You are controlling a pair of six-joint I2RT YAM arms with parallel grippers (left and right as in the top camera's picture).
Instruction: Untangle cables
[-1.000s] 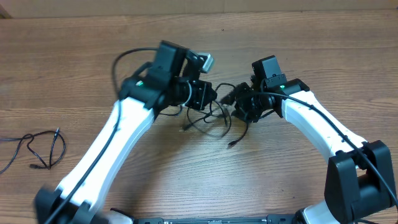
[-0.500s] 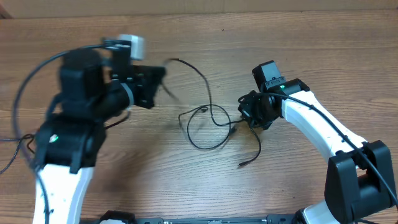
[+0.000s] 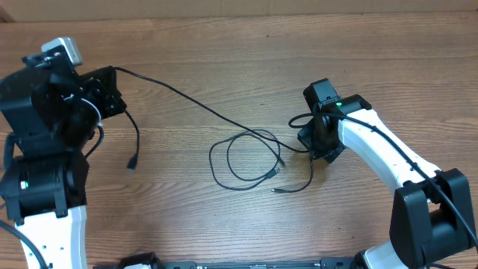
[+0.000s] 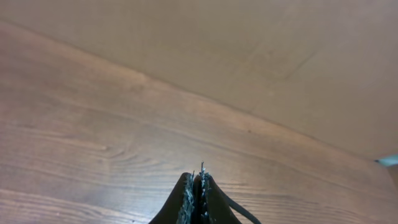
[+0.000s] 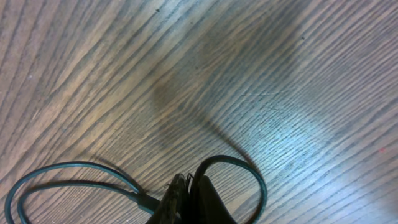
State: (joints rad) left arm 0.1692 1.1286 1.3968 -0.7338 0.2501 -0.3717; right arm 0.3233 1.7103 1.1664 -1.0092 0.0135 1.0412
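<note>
Black cables (image 3: 240, 135) between left gripper (image 3: 118, 84) and right gripper (image 3: 306, 143)

Table (image 3: 224, 224): wood-grain surface, matt, finely ridged (a soft sheen shows in the right wrist view). Cables (image 3: 193, 102): thin black sheath, smooth, faintly glossy; plug ends (image 3: 275, 172) silvery metal. Right arm shell (image 3: 373, 146): glossy white plastic; housing (image 3: 323, 96) matt black plastic. Fingers (image 4: 185, 202) of the left gripper (image 4: 197, 177): black, rough-edged.

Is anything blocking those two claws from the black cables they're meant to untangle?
Nothing visible does. The left gripper and the right gripper are already pinched shut on the cables; the stretch between them crosses a loop of cable on the table.
</note>
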